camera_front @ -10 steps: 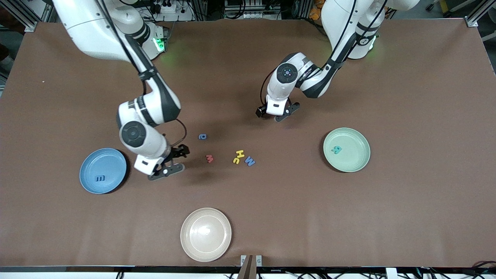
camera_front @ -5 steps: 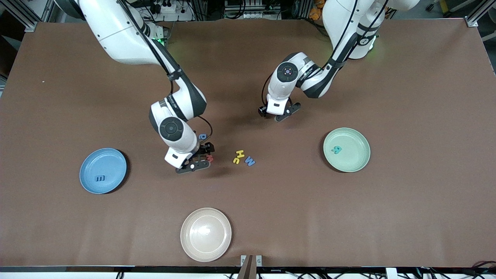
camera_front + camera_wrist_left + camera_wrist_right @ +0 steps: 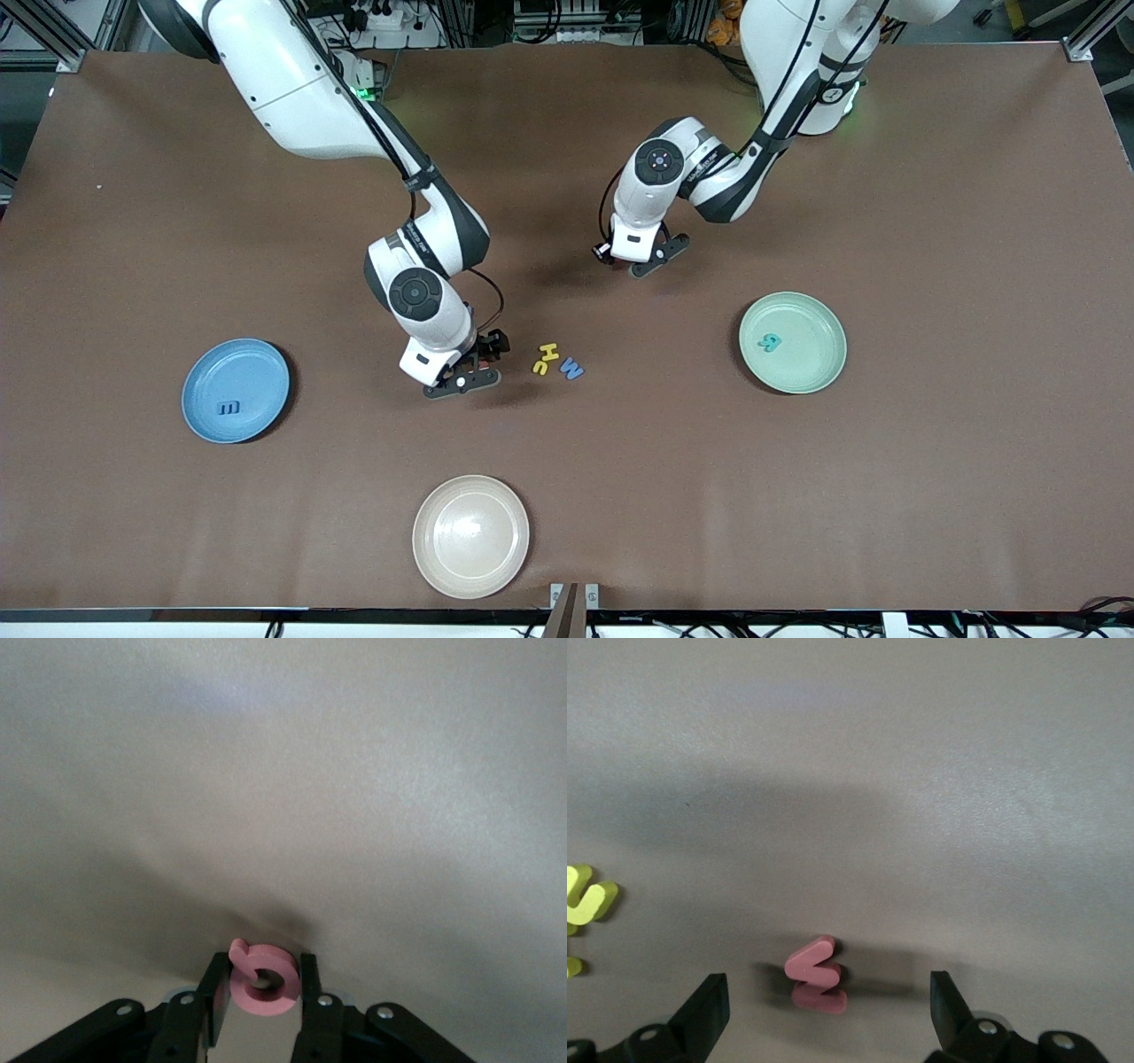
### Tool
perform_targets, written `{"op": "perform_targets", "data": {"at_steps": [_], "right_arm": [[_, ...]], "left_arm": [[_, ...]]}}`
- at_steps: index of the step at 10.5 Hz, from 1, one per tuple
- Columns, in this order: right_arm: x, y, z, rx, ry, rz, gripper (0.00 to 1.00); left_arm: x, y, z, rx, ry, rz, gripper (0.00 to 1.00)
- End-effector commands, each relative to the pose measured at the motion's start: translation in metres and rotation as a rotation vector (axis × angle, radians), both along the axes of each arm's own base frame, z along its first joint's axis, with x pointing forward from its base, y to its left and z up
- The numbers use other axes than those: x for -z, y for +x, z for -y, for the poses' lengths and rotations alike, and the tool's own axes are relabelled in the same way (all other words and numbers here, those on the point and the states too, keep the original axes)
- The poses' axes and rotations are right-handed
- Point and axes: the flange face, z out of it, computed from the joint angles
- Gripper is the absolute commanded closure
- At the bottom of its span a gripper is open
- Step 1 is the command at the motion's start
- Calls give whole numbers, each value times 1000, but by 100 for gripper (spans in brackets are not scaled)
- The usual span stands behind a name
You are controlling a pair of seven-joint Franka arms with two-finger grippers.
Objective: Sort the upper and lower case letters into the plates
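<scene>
My left gripper point(image 3: 262, 964) is shut on a pink round letter point(image 3: 270, 997), low over bare table point(image 3: 640, 259). My right gripper point(image 3: 476, 361) stands open, low over a red zigzag letter point(image 3: 811, 964) that lies flat between its fingers point(image 3: 709, 1001). Beside it, toward the left arm's end, lie two yellow letters point(image 3: 545, 357) and a blue M point(image 3: 571, 369). The light blue plate point(image 3: 257, 368) holds a blue letter point(image 3: 229, 408). The mint plate point(image 3: 811, 363) holds a teal letter point(image 3: 770, 341).
A cream-beige plate point(image 3: 470, 536) sits near the table's front edge, nearer the front camera than the loose letters. A yellow letter point(image 3: 585, 899) shows at the edge of the right wrist view. The right arm's forearm reaches over the table's middle.
The right arm has swung from beside the light blue plate toward the loose letters and now straddles the red one. The left gripper's fingers have drawn together and shifted slightly.
</scene>
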Motion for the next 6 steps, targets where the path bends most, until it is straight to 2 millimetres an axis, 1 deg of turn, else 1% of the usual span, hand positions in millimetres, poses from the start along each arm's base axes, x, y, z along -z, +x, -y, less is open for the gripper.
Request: {"op": "perform_targets", "data": {"at_steps": [1,2,3,4,5,6], "right_arm": [[5,4,-5,15,5,18,0],[9,2,-4,16,1,11,0],[11,0,-6,7,-4,11,1],[10,-1,-6,4,-8,6,84],[11,-2,-6,4,-10,2,100],[13,-3,-5,5,-13,-3,100]], "left_arm": [[-36,49,-38,77,52,-5,87],[-47,81,-63,106,65,-25,87],[-57,104,-86,152,74,-45,86],[-69,127,-110,202,80,-70,86],[-75,148,-145,268,76,-97,86],[-75,170,-188,324,56,-105,86]]}}
